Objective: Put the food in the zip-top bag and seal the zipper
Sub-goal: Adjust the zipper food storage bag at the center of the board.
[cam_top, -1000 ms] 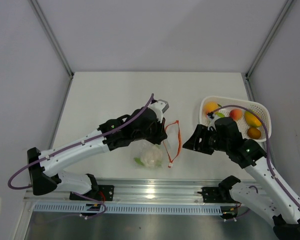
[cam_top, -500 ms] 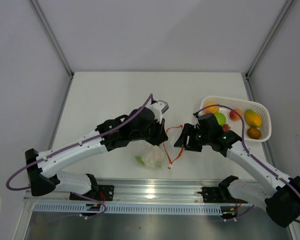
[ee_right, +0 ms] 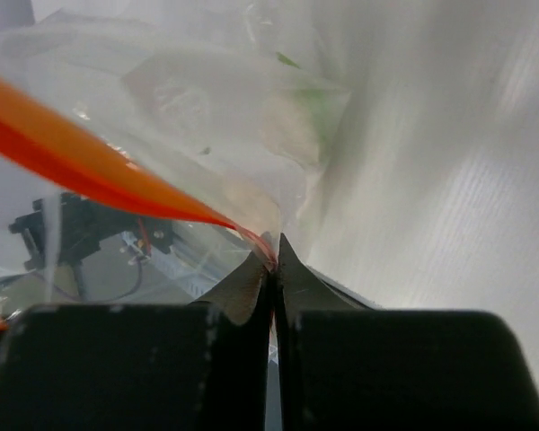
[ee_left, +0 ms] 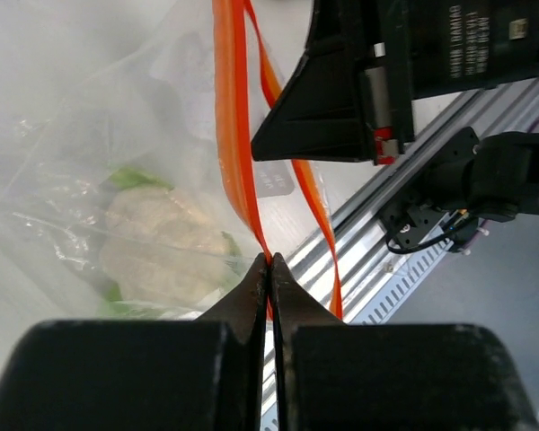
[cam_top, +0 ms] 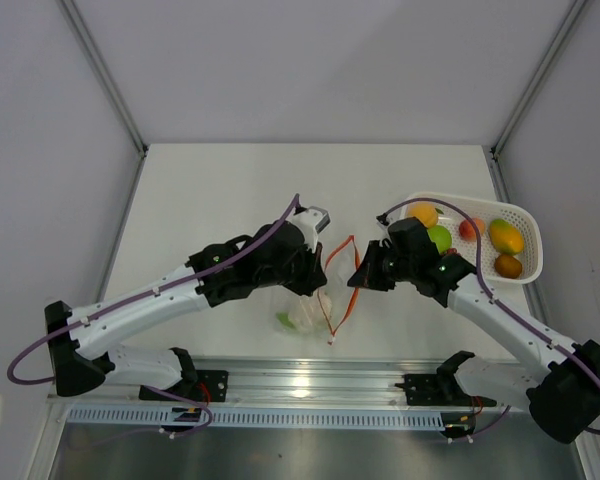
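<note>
The clear zip-top bag lies at the table's front middle with a whitish, green-leaved piece of food inside. Its orange zipper stands open as a narrow loop. My left gripper is shut on one strip of the zipper. From the other side my right gripper is shut on the zipper's other strip, and the two grippers face each other closely. More food sits in the basket: orange, green, red, yellow and brown.
A white perforated basket stands at the right side of the table, just behind my right arm. A metal rail runs along the near edge. Grey walls close in the table at the back and sides.
My right arm swung left from the basket to the bag's mouth, and its gripper went from open to shut on the zipper. The zipper loop has been drawn narrower and taller.
</note>
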You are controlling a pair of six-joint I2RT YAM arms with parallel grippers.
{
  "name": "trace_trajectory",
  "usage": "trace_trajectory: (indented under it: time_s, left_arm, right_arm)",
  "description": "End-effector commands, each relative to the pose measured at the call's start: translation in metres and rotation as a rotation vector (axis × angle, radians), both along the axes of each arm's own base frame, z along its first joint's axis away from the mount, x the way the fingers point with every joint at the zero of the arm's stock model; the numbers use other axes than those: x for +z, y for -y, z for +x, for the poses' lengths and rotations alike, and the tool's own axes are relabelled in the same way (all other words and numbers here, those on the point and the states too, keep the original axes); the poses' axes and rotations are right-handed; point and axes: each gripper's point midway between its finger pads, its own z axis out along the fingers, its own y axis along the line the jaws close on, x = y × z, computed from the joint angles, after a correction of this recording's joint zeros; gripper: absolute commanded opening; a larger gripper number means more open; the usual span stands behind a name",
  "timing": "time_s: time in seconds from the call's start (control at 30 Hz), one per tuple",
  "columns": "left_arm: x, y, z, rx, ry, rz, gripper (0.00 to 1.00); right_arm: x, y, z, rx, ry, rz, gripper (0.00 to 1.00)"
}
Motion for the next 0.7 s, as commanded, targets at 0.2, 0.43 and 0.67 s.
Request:
trace_trajectory:
  time_s: [0.2, 0.43, 0.67]
  left_arm:
    - [-0.011, -0.024, 0.015, 0.115, 0.025, 0.117, 0.15]
    - [-0.012, -0.033, 0.019, 0.149, 0.041, 0.147, 0.47]
    - [-0.011, -0.027, 0.021, 0.141, 0.037, 0.144, 0.01]
  right_arm:
    - [0.059, -0.026, -0.002, 0.029, 0.104, 0.116, 0.00]
    - [0.070, -0.030, -0.004, 0.032, 0.114, 0.132, 0.00]
    - [0.060, -0.037, -0.007, 0.078, 0.089, 0.102, 0.01]
